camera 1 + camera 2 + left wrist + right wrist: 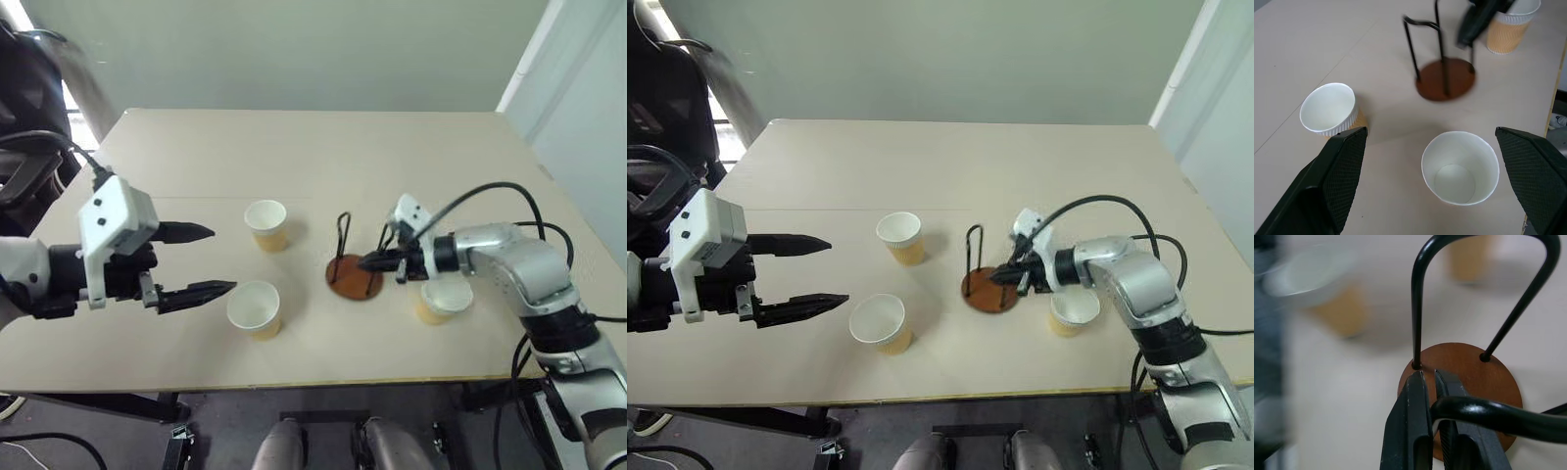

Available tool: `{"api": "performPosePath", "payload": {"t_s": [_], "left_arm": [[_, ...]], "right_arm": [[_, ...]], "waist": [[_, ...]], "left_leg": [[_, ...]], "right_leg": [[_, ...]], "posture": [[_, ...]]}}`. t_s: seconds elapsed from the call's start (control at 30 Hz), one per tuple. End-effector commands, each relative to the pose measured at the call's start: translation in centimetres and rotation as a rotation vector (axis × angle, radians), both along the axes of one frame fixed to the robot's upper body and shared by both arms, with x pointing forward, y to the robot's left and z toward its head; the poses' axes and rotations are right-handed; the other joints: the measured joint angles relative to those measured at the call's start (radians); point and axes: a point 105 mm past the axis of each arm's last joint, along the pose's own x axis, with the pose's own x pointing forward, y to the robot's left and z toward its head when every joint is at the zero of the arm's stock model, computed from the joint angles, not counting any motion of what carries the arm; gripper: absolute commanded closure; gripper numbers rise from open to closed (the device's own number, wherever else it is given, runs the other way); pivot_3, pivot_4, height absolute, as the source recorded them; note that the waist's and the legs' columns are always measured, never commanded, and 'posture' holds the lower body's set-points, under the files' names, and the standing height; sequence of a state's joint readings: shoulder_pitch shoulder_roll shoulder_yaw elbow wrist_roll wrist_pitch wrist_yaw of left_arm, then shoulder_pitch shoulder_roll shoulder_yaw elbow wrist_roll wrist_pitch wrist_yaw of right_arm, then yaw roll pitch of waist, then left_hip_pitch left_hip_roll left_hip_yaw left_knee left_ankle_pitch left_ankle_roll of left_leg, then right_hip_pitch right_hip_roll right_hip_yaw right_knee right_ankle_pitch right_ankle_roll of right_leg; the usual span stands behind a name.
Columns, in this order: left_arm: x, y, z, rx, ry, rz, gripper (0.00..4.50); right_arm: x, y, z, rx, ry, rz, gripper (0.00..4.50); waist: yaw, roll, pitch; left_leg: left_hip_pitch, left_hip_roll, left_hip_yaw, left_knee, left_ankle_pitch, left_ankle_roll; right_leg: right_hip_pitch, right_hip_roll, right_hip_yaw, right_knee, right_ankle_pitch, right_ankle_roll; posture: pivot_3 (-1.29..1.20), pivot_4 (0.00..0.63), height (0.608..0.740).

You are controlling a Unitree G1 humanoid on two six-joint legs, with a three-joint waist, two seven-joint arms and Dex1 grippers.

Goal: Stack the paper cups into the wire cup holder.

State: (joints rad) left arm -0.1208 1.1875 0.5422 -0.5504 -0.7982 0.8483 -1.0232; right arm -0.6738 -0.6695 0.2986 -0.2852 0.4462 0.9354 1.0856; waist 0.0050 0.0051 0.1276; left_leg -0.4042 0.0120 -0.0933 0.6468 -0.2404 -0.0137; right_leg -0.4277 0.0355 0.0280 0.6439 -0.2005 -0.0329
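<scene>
Near the front edge of the smooth tan surface (323, 157), the right claw (370, 261) is clenched over the round brown wire cup holder (354, 277). Three ribbed paper cups (254, 308) stand around it. The left claw (201, 259) is spread wide, grasping nothing.

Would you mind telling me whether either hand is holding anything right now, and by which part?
The right hand is shut on the wire cup holder, pinching the side of its nearer wire loop. The left hand is open and holds nothing.
</scene>
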Motion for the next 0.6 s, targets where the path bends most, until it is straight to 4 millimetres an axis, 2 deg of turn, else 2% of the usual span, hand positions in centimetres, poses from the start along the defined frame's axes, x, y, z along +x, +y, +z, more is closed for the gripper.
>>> {"api": "performPosePath", "payload": {"t_s": [0.03,0.13,0.27,0.6], "left_arm": [[-0.1,-0.4,0.7,0.021,-0.032,-0.027,0.00],[0.0,-0.4,0.7,0.028,-0.030,-0.032,0.00],[0.1,-0.6,0.8,0.034,-0.031,-0.046,0.00],[-0.1,-1.0,1.0,0.014,-0.020,-0.077,0.00]], "right_arm": [[-3.2,0.6,0.9,0.011,-0.039,0.206,4.48],[-3.8,0.5,0.5,0.001,-0.037,0.250,4.48],[-2.9,0.4,-0.5,-0.034,-0.082,0.226,4.48],[-1.8,1.0,-0.6,-0.040,-0.159,0.197,4.48]], "waist": [[0.000,0.000,0.000],[0.000,0.000,0.000],[0.000,0.000,0.000],[0.000,0.000,0.000]], "left_leg": [[0.000,0.000,0.000,0.000,0.000,0.000],[0.000,0.000,0.000,0.001,0.001,0.001],[0.001,0.000,0.000,0.001,0.003,0.002],[0.001,0.000,0.000,0.001,0.003,0.002]], "right_leg": [[0.000,0.000,0.000,0.000,0.000,0.000],[0.001,0.000,0.000,0.000,-0.001,-0.001],[0.001,0.000,0.001,0.000,-0.002,-0.004],[0.001,0.000,0.001,0.000,-0.002,-0.004]], "posture": [[0.00,0.150,0.740],[0.00,0.150,0.740],[0.00,0.150,0.740],[0.00,0.150,0.740]]}}
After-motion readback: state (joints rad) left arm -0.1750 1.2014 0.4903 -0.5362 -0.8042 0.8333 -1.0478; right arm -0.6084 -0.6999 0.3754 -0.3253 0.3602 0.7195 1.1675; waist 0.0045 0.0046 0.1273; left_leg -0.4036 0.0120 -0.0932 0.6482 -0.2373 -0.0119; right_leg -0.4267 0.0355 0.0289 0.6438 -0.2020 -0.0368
